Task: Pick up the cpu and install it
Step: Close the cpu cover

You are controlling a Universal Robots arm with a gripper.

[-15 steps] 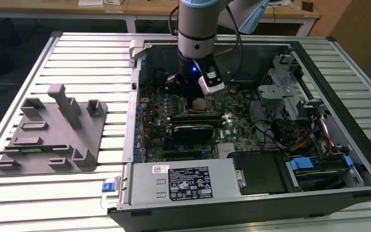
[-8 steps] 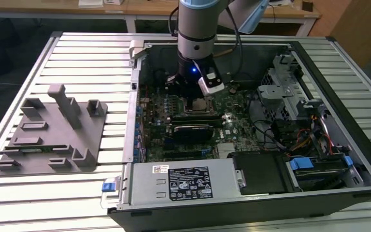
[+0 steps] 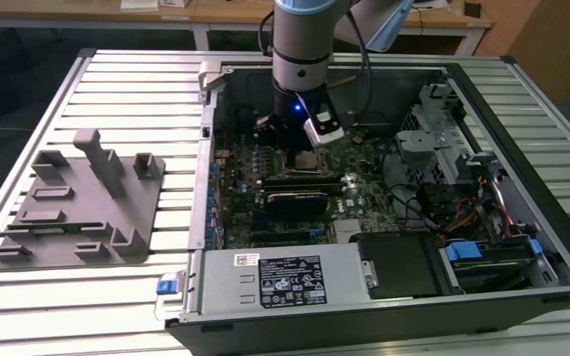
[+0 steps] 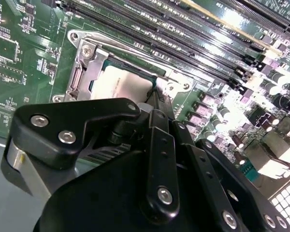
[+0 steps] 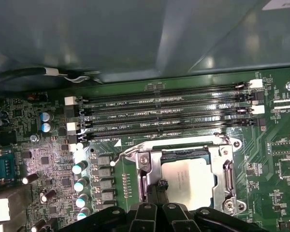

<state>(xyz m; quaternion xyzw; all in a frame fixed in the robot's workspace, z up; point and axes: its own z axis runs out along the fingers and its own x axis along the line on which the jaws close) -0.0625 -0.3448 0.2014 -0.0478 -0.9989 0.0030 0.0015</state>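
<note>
Hovering over socket (image 5: 145,169), claw (image 5: 160,185) tips apparently together at edge of cpu (image 5: 189,181) lying flat inside, likely pressing it home.

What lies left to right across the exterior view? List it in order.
Tray → case wall → arm → drive cage

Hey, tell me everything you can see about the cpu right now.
The cpu is a small thin square chip with a pale silvery metal top, catching glare. It lies flat inside the metal socket frame on the green motherboard, beside the long memory slots. The gripper hangs close over one edge; contact cannot be told.
</note>
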